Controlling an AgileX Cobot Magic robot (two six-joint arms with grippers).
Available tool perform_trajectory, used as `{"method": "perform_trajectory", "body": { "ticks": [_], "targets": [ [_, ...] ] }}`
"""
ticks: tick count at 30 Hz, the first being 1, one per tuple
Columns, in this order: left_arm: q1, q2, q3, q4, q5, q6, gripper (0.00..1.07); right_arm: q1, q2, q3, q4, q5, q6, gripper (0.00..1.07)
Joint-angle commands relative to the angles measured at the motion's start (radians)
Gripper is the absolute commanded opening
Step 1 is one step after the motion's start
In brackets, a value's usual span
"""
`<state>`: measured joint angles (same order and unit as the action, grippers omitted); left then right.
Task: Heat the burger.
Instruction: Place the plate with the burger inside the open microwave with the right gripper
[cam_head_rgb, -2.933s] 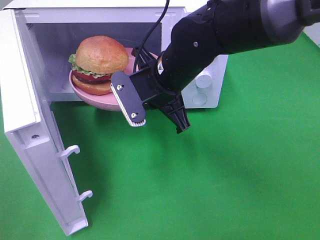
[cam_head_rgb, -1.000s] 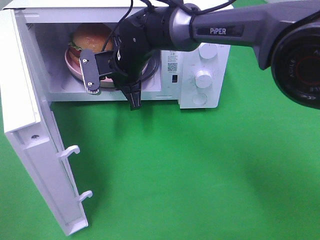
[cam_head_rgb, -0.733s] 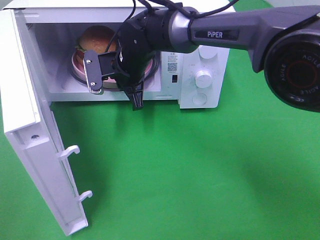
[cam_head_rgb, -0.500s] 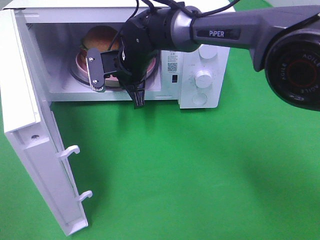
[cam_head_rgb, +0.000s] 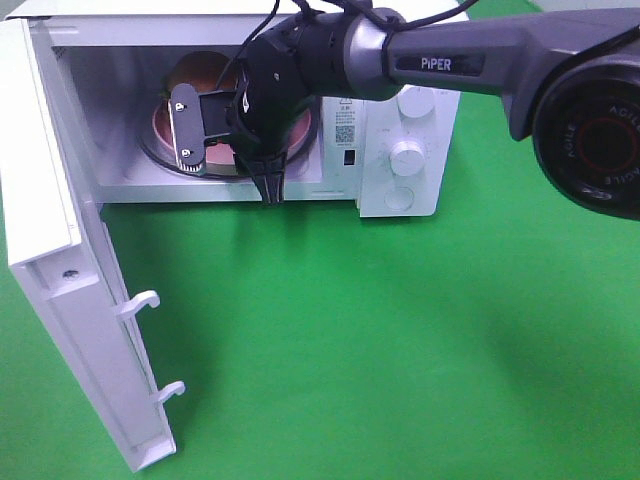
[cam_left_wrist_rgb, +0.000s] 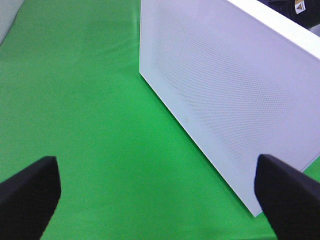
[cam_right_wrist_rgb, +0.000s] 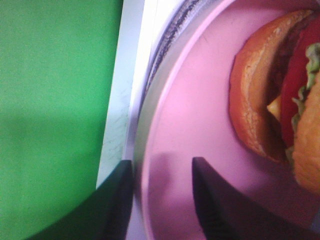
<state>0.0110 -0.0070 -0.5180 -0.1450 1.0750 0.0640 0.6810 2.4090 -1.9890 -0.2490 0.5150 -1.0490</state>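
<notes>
- We see the microwave (cam_head_rgb: 400, 110) standing on the green surface (cam_head_rgb: 400, 340), its cavity open, and the burger (cam_right_wrist_rgb: 280, 100) sits inside it on the pink plate (cam_right_wrist_rgb: 190, 100).
- The plate rests on the glass turntable (cam_head_rgb: 150, 152), and the burger lies towards the back of the plate, leaving a bare pink margin at the front.
- The right gripper (cam_right_wrist_rgb: 161, 170) reaches into the mouth of the cavity with its jaws partly parted. One finger lies over the plate and the other outside its rim, so the rim passes between them without being clamped.
- The left gripper (cam_left_wrist_rgb: 157, 192) hangs over the surface beside the outer face of the door (cam_head_rgb: 60, 300), jaws wide apart and nothing between them.
- The plate's front rim lies near the white front lip of the cavity.
- The door stands swung out on the left of the high view, its two latch hooks (cam_head_rgb: 140, 300) jutting over the surface.
- The right arm crosses the top of the cavity opening, and the green surface spreads broadly in front of the microwave.
</notes>
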Motion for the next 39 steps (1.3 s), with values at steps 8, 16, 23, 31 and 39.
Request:
{"method": "perform_trajectory", "body": {
  "ticks": [8, 16, 23, 31, 39],
  "targets": [
    [-0.006, -0.015, 0.004, -0.001, -0.008, -0.001, 0.98, 0.01, -0.027, 0.016, 0.044, 0.011, 0.005, 0.5],
    [-0.006, -0.015, 0.004, -0.001, -0.008, -0.001, 0.98, 0.01, -0.08, 0.122, 0.046, -0.039, 0.005, 0.53],
    [-0.006, -0.015, 0.004, -0.001, -0.008, 0.0, 0.98, 0.01, -0.155, 0.25, 0.025, -0.113, 0.005, 0.71],
    [-0.006, -0.015, 0.004, -0.001, -0.008, -0.001, 0.98, 0.01, -0.25, 0.392, -0.011, -0.177, 0.005, 0.77],
    [-0.006, -0.015, 0.004, -0.001, -0.008, 0.0, 0.98, 0.01, -0.324, 0.49, -0.033, -0.224, 0.023, 0.76]
  ]
}}
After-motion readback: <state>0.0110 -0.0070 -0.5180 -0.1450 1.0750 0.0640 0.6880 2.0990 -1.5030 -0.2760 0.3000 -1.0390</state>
